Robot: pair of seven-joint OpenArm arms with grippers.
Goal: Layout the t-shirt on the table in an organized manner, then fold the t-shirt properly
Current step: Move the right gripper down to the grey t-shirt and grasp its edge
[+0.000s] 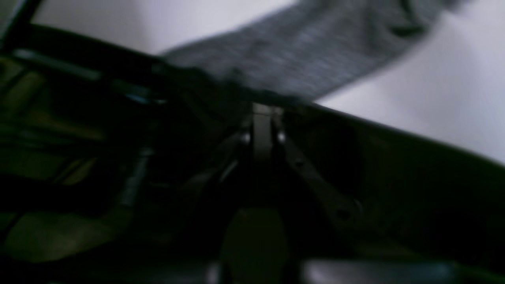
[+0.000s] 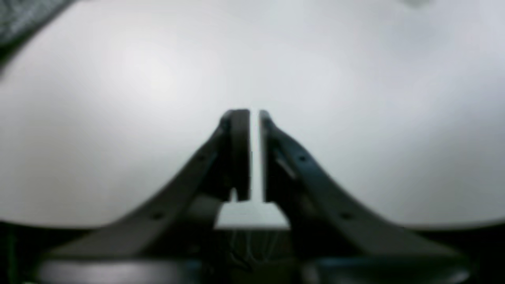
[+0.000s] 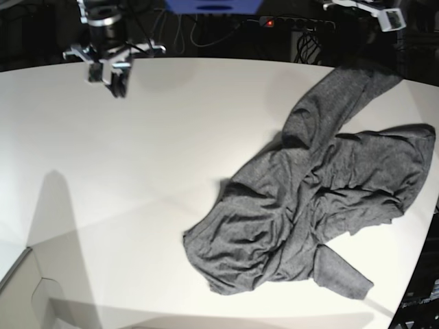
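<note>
The heathered dark charcoal-grey knit t-shirt [image 3: 315,205] lies crumpled on the right half of the large smooth white table [image 3: 137,178], one sleeve near the front edge, another stretching toward the far right corner. At the far left, the right gripper [image 3: 116,86] hangs over bare tabletop, well apart from the shirt; its wrist view shows the jaws parted by a narrow slit with nothing between them. At the far right, the left gripper [image 1: 262,108] is closed, with blurred grey cloth just beyond its tips; whether it pinches the fabric I cannot tell.

Heathered knit t-shirt [image 3: 309,205], smooth table [image 3: 137,171]
</note>
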